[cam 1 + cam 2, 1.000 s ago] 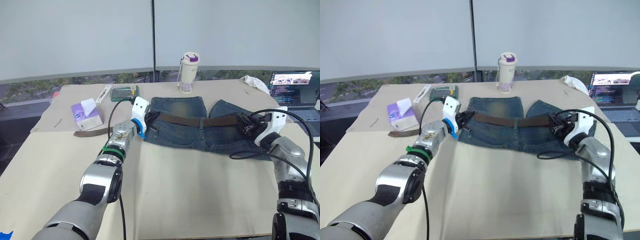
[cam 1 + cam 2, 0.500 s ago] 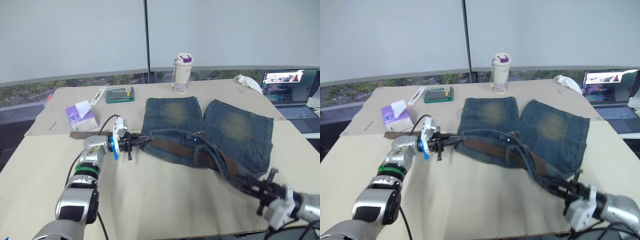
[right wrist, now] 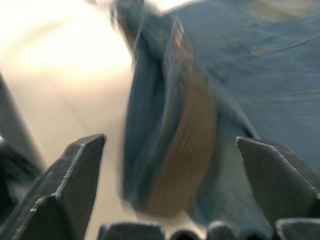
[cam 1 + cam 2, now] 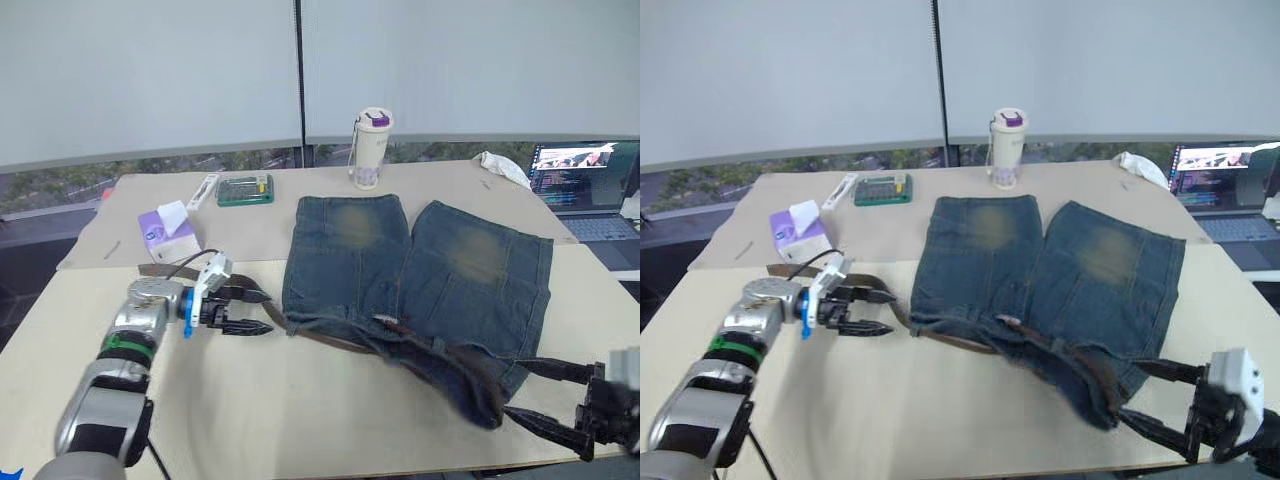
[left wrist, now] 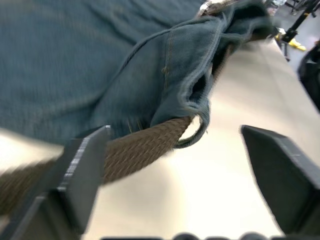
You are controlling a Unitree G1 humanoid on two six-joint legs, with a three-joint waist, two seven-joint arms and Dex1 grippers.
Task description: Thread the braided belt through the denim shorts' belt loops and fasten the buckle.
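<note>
Denim shorts (image 4: 420,270) lie at centre frame on the bench (image 4: 300,400), braided belt (image 5: 140,147) in the waistband; the left wrist view reveals its weave. Both the left gripper (image 4: 252,312) and right gripper (image 4: 545,392), earlier gripping the waistband, have let go, fingers apart.

Even, soft daylight from the far windows; shadows faint. Head views sharp. Wrist views motion-blurred: denim shorts (image 3: 235,65) and braided belt (image 3: 185,145) smeared, tabletop glare washed out.
</note>
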